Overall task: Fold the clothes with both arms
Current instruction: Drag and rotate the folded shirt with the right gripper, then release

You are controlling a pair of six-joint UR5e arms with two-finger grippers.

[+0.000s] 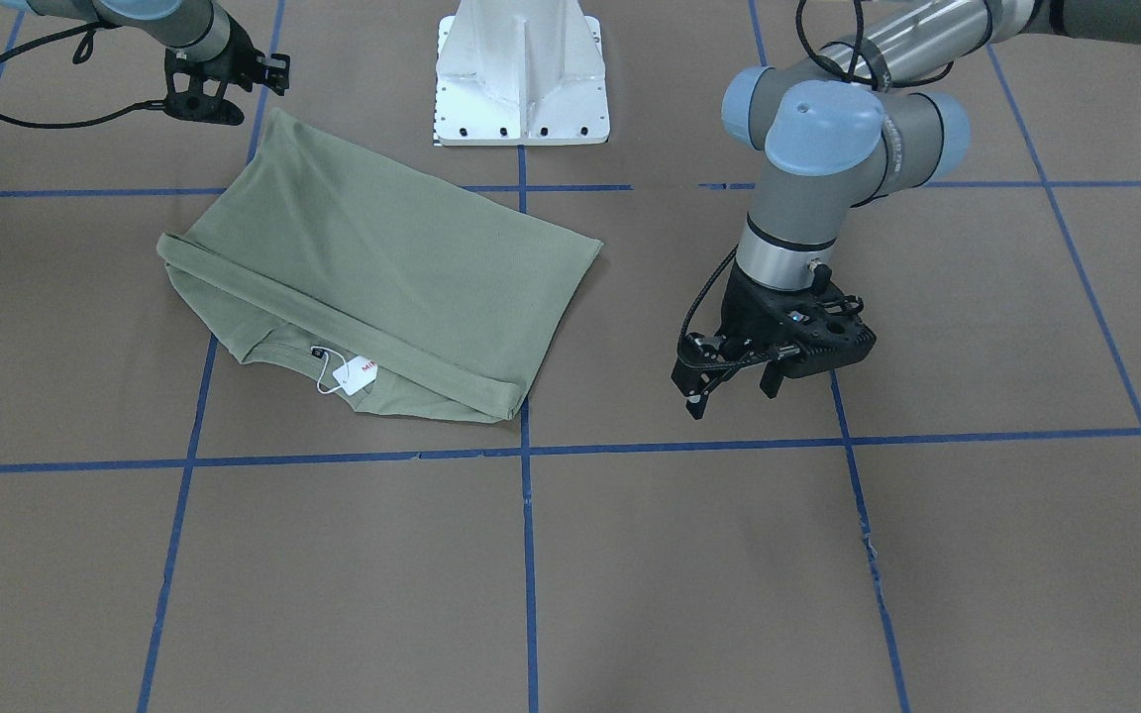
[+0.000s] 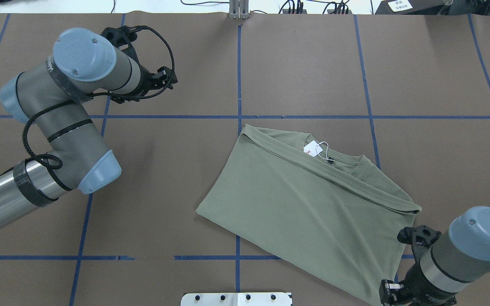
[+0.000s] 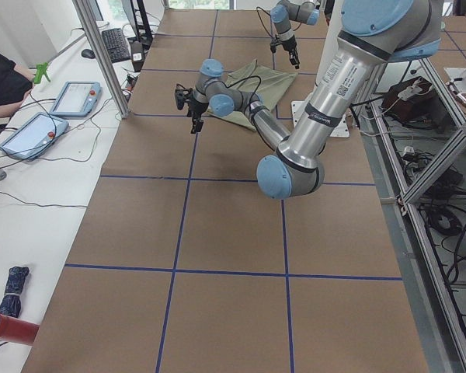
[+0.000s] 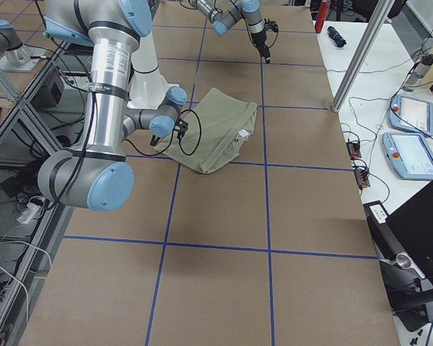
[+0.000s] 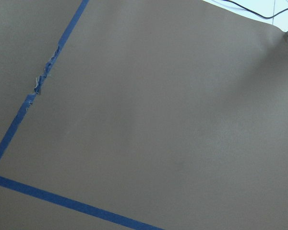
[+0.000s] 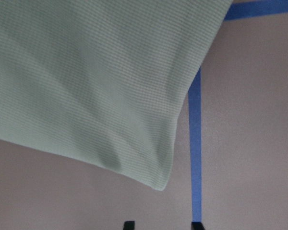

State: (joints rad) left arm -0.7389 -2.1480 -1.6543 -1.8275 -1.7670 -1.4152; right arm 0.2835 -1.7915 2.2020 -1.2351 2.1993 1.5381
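Shirt (image 1: pixel 372 267) lies folded on the brown table (image 1: pixel 828 555), right arm's side; left gripper (image 1: pixel 731 388) hovers well apart, fingers spread, empty; right gripper (image 6: pixel 162 224) just beside its corner, fingers apart, holding nothing; white hang tag (image 1: pixel 355 373) at the collar.

A robotics lab; two tubular industrial arms, the left arm (image 2: pixel 66 136) and the right arm (image 2: pixel 474 242), stand at a white metal pedestal (image 1: pixel 523 79) bolted at the edge of a wide surface (image 1: pixel 689 574); the surface is covered in brown paper and marked into squares with blue tape (image 1: pixel 528 555); an aluminium framing post (image 3: pixel 102 58) stands beside it; a white side bench (image 3: pixel 15 210) carries touchscreen teach pendants (image 3: pixel 76 98), a keyboard (image 3: pixel 118 45) and a mouse (image 3: pixel 88 54); loose cables (image 3: pixel 443 221) lie under the open metal frame; a person's dark sleeve (image 3: pixel 0 74) shows at the bench.
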